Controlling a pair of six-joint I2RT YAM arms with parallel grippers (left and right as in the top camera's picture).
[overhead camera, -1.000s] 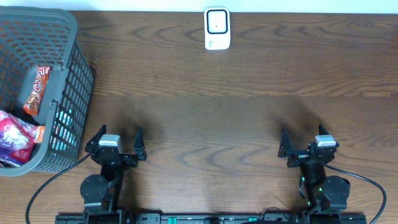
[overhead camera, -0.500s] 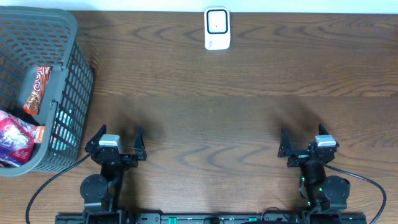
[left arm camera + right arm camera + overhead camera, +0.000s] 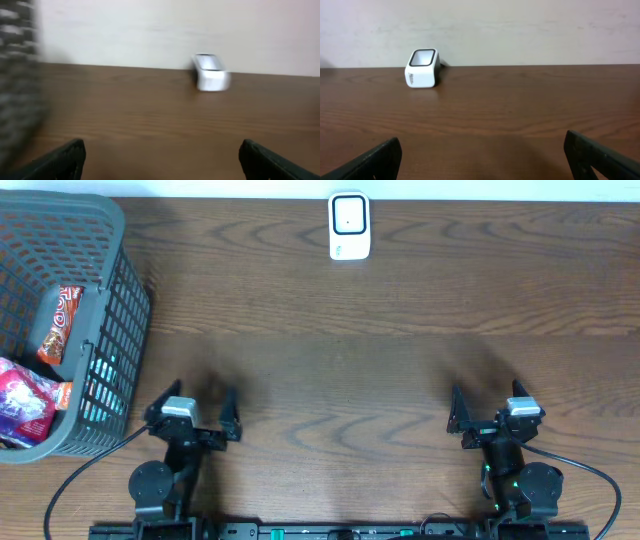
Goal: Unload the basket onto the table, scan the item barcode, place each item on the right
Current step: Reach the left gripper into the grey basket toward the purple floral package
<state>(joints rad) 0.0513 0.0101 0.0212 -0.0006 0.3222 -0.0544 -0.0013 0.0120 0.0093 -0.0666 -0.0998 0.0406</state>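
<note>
Several packets (image 3: 60, 320) are lying in the basket (image 3: 120, 330) at the far left of the table (image 3: 330, 360), and we are seeing them only from overhead. The left wrist view is giving us the basket as nothing but a grey blur at its left edge, and the right wrist view is giving no clear sight of it. Both wrist views are showing the scanner (image 3: 349, 226) standing at the back edge by the wall (image 3: 520, 25), sharp on the right, smeared on the left. We are finding the left gripper (image 3: 195, 405) with jaws spread wide and holding nothing, just right of the basket's near corner, with the packets lying beyond the mesh to its left. The right gripper (image 3: 487, 405) is likewise gaping and empty, well apart from basket and scanner. Bare wood is stretching between both grippers and the scanner, and the picture's left edge is cutting the basket off.
</note>
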